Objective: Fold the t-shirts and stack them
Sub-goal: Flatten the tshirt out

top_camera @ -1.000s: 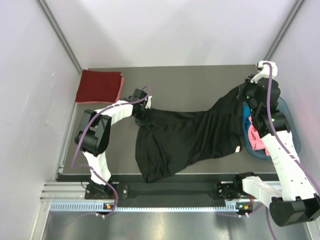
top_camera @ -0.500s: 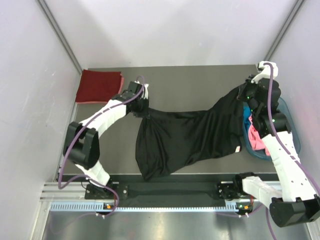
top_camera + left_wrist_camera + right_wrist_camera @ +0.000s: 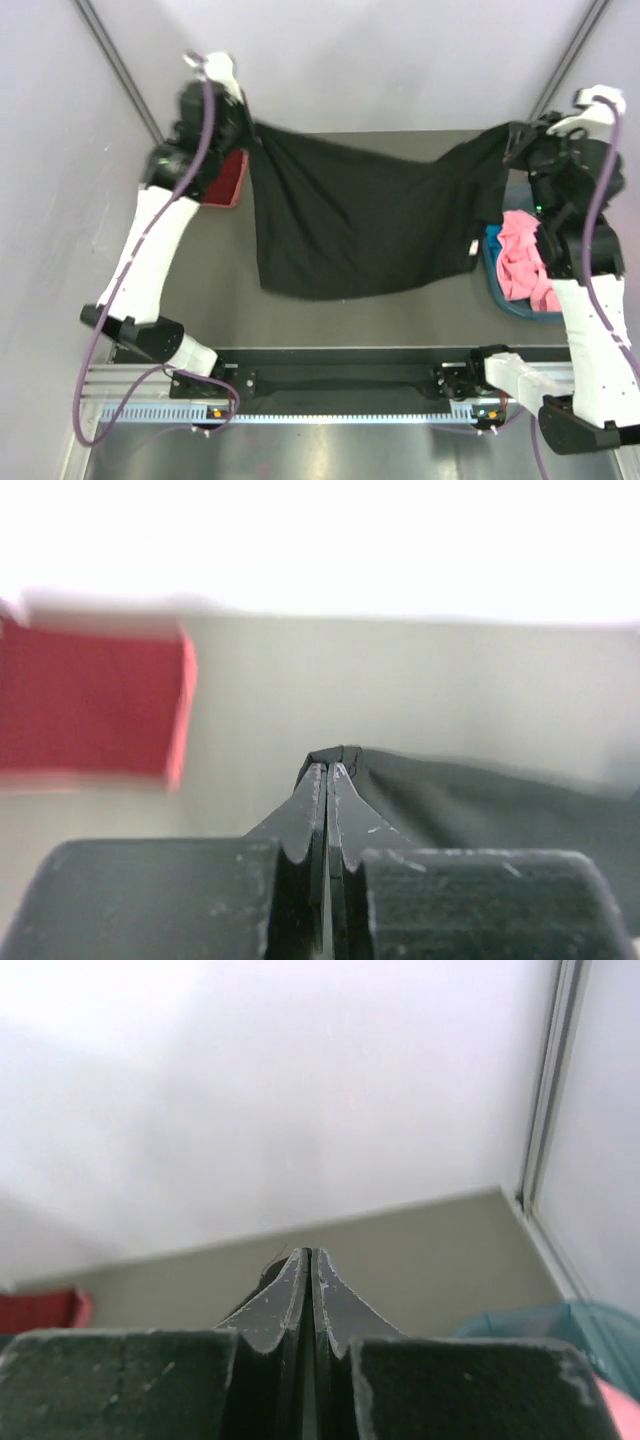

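The large black t-shirt (image 3: 360,225) hangs spread in the air between my two grippers, its lower edge near the table. My left gripper (image 3: 250,130) is shut on its left corner, high at the back left; the pinched black cloth (image 3: 345,755) shows at the fingertips. My right gripper (image 3: 508,140) is shut on the right corner at the back right; a bit of black cloth (image 3: 272,1272) shows beside the fingers. The folded dark red t-shirt (image 3: 225,180) lies at the back left, mostly hidden by my left arm; it also shows in the left wrist view (image 3: 90,700). A pink t-shirt (image 3: 525,265) lies in the basket.
The teal plastic basket (image 3: 498,290) stands at the right edge of the table, also in the right wrist view (image 3: 560,1320). White walls close in at the back and on both sides.
Both arms have lifted and moved back and apart. The black t-shirt, bunched on the table before, now hangs stretched wide in the air, clear of the basket.
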